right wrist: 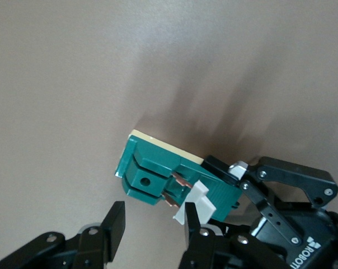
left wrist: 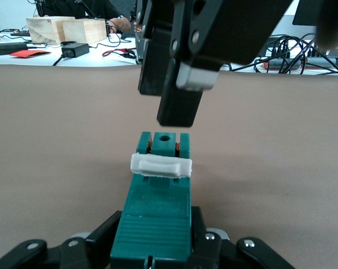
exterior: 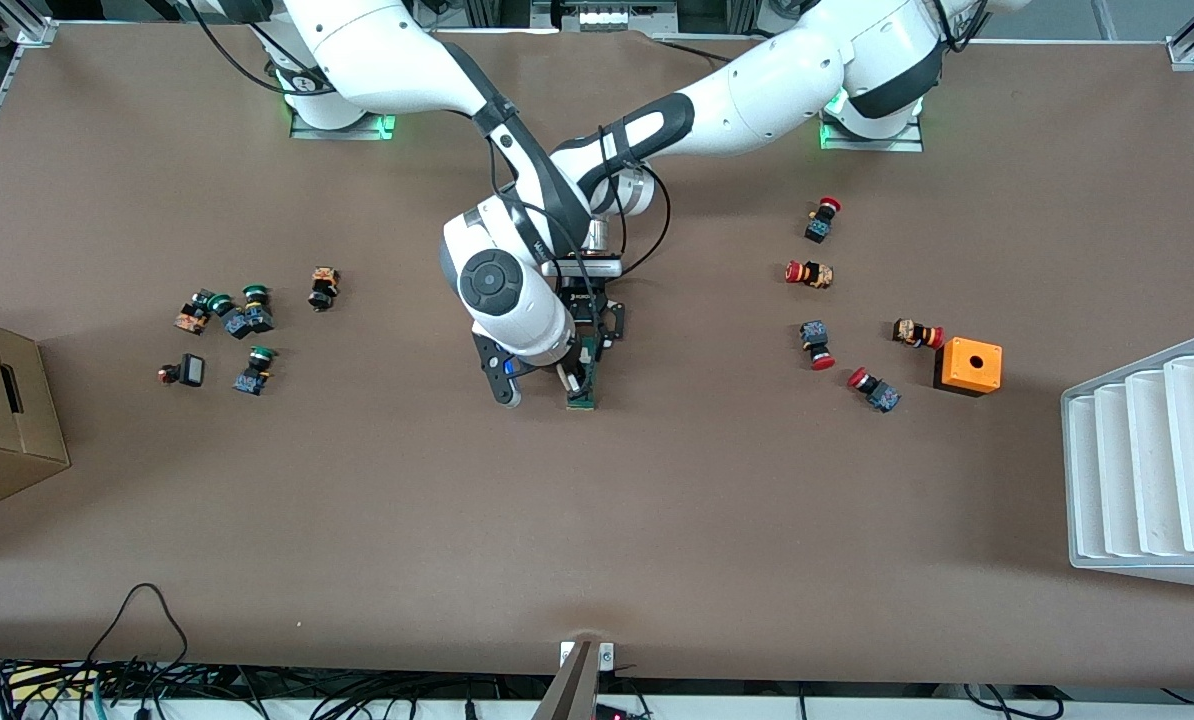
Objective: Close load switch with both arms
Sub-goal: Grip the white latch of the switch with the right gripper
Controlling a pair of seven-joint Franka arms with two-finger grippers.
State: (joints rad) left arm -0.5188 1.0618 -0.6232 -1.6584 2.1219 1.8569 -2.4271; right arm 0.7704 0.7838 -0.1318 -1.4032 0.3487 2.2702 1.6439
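Note:
The load switch (exterior: pixel 584 390) is a dark-green block lying on the brown table at mid-table. My left gripper (exterior: pixel 592 335) is shut on one end of it, its fingers on both sides (left wrist: pixel 155 235). The white lever (left wrist: pixel 160 166) crosses the top of the switch toward its free end. My right gripper (exterior: pixel 537 385) is open just over that free end. In the right wrist view (right wrist: pixel 155 224) one finger (right wrist: pixel 194 227) is right beside the lever (right wrist: pixel 198 203); I cannot tell if they touch. The switch (right wrist: pixel 158 168) and the left gripper (right wrist: pixel 230 188) show there too.
Several red-capped push buttons (exterior: pixel 810 273) and an orange box with a hole (exterior: pixel 968 366) lie toward the left arm's end, with a white ridged tray (exterior: pixel 1152 460) nearer the front camera. Green-capped buttons (exterior: pixel 237 325) and a cardboard box (exterior: pixel 2 420) lie toward the right arm's end.

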